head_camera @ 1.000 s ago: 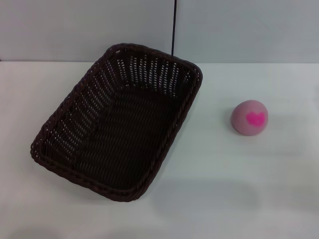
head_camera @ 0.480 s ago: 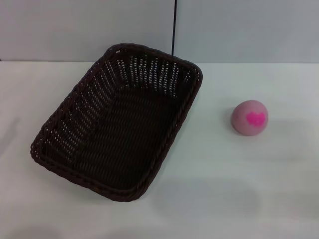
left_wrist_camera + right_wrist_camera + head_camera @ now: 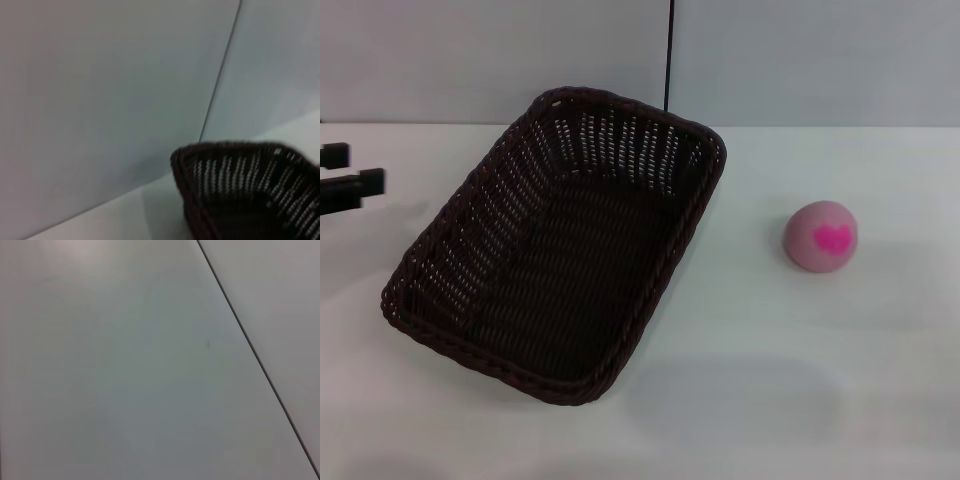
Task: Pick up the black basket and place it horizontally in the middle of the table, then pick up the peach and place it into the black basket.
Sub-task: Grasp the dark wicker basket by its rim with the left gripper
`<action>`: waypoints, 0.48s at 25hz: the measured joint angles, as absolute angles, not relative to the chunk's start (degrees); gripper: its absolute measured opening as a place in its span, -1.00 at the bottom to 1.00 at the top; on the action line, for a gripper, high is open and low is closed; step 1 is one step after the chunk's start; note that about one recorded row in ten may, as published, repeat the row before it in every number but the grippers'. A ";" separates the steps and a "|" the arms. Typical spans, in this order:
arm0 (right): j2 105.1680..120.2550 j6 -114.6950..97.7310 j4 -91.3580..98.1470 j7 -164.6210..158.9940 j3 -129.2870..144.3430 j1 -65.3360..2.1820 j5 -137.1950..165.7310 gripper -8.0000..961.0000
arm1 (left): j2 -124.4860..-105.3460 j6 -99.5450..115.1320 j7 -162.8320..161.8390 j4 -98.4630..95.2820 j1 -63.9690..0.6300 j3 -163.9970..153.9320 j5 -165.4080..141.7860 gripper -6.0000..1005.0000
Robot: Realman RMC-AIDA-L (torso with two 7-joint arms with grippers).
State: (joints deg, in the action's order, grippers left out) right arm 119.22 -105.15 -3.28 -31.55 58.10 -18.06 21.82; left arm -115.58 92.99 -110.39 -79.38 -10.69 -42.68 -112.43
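Left claw [image 3: 350, 172] beside black basket [image 3: 560, 240]

Left gripper [image 3: 350, 172]: showing at the left edge of the head view, two dark fingers [image 3: 355, 187] lying level with a gap between them, pointing right. Right arm: not appearing in any view.

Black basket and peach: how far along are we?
Nothing is done yet. The black basket sits skewed on the table's left side, empty, and the peach lies apart to its right. In hand: the left gripper, open, shows at the left edge beside the basket. Left: squaring the basket mid-table, then the peach.
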 joint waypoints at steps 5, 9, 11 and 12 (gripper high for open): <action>119.25 -106.84 -3.25 -31.63 58.09 -17.78 21.80 0.45 | -117.91 93.81 -118.93 -86.19 -17.87 -46.64 -128.12 0.22; 119.27 -108.53 -3.25 -31.65 57.99 -17.42 21.79 0.45 | -117.97 93.89 -124.57 -86.74 -21.62 -52.09 -134.69 0.22; 119.27 -108.61 -3.25 -32.00 57.70 -17.41 21.79 0.45 | -118.25 93.07 -126.99 -87.14 -23.02 -55.00 -138.12 0.22; 119.27 -108.62 -3.25 -32.37 57.41 -17.41 21.78 0.45 | -118.35 92.19 -128.70 -87.33 -23.75 -57.45 -140.11 0.22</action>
